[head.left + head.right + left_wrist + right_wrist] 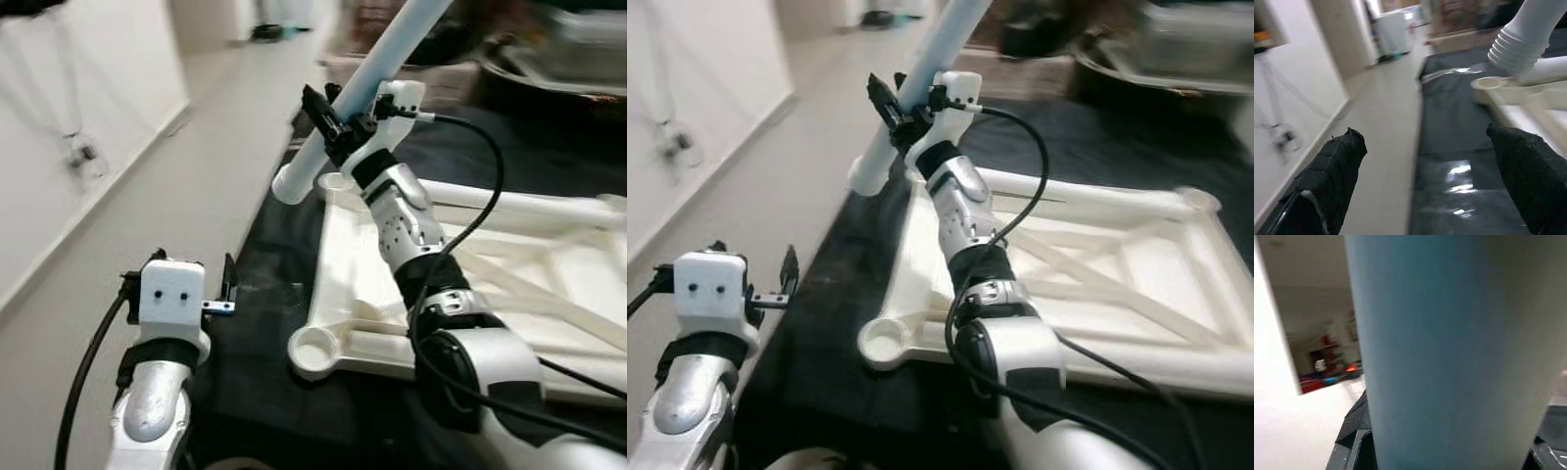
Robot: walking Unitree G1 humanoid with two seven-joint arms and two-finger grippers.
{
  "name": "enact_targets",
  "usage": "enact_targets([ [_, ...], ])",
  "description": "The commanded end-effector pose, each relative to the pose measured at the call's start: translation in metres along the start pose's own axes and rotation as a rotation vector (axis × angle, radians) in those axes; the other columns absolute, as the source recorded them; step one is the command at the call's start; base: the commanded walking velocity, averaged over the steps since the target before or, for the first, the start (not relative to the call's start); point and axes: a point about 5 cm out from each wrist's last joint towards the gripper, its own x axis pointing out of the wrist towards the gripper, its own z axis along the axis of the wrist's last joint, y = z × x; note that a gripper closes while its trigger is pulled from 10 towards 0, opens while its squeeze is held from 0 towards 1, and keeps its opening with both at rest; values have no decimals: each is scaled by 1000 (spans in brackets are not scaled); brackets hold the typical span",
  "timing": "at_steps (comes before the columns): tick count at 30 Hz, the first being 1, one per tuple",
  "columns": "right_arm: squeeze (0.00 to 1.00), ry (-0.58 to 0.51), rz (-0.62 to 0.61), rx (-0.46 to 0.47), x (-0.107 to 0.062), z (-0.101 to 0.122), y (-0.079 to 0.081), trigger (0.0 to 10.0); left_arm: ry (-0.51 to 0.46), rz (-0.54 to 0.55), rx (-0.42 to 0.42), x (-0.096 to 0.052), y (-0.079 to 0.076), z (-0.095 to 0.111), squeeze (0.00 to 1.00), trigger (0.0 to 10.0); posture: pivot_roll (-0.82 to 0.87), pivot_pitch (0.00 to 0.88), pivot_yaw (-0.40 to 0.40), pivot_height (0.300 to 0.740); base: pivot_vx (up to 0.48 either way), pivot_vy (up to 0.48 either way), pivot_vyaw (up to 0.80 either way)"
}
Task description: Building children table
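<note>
One leg (377,69) clamped in right gripper (338,116), long axis tilted, threaded end just above the frame's (549,255) far corner socket (336,182). Left gripper (227,294) spread, empty, farther off.

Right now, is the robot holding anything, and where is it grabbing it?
Yes. The right gripper holds the pale blue table leg, gripping it near its lower, ribbed end, just above the white table frame. The left gripper is open and holds nothing.
</note>
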Motion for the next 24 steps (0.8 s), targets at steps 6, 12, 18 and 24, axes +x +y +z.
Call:
enact_targets([
  [6, 0, 14, 29, -16, 3, -1, 5, 10000, 31, -6, -6, -7, -2, -6, 0, 10000, 154, 137, -29, 740, 0, 0, -394],
  [12, 0, 40, 33, -25, 2, -5, 5, 10000, 68, -6, -7, -13, -3, -12, 0, 10000, 152, 135, -35, 740, -80, 0, 0],
  [18, 0, 45, 32, -26, 2, -6, 5, 10000, 81, 2, -18, -14, -3, -14, 0, 10000, 150, 135, -36, 740, -403, 0, 0],
  [24, 0, 48, 36, -27, 1, -7, 6, 10000, 81, 12, -13, -15, -3, -15, 0, 10000, 148, 136, -35, 740, -116, 0, 0],
])
